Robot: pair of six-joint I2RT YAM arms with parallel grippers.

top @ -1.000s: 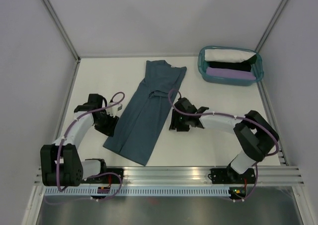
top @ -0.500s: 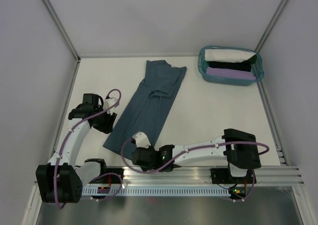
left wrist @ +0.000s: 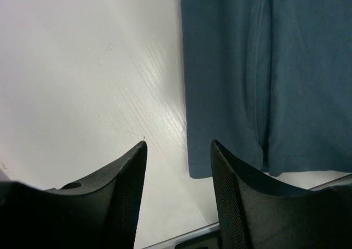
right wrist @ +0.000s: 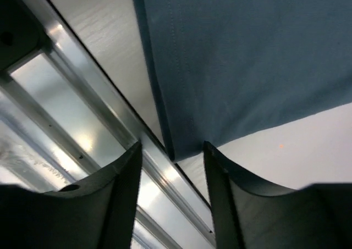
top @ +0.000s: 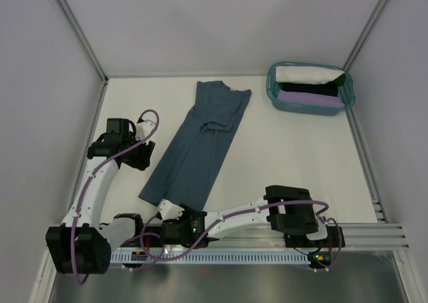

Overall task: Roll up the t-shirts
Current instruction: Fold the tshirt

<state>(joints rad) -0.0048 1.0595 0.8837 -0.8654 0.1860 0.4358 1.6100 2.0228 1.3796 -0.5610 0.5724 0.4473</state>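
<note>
left claw (left wrist: 177,150): fingers apart, released, nothing between them. it hangs over bare white table top (top: 287,156), just beside the left long edge of the dusty slate-blue cotton t-shirt (top: 197,149). no contact with the cloth visible.

right claw (right wrist: 172,150): fingers also apart, nothing clamped. it sits low at the near edge of the table, where the silver aluminium rail (right wrist: 82,122) runs. in the right wrist view a near hem corner of the shirt shows in the gap between the fingers. can't tell if the tips touch the fabric.

the shirt lies flat, folded lengthwise into one long narrow strip, left of the table's middle. its long axis runs on a diagonal: hem end near-left, close to the rail, collar end far-right toward the back wall. sleeve parts are folded in at the far end. a lengthwise fold line shows in the left wrist view.

the teal translucent plastic basket (top: 271,89) is in the far right corner, well apart from both claws. in it, side by side: white fabric bundle (top: 307,73) at the back, black fabric bundle (top: 307,87) in the middle, lilac fabric bundle (top: 307,99) in front.
</note>
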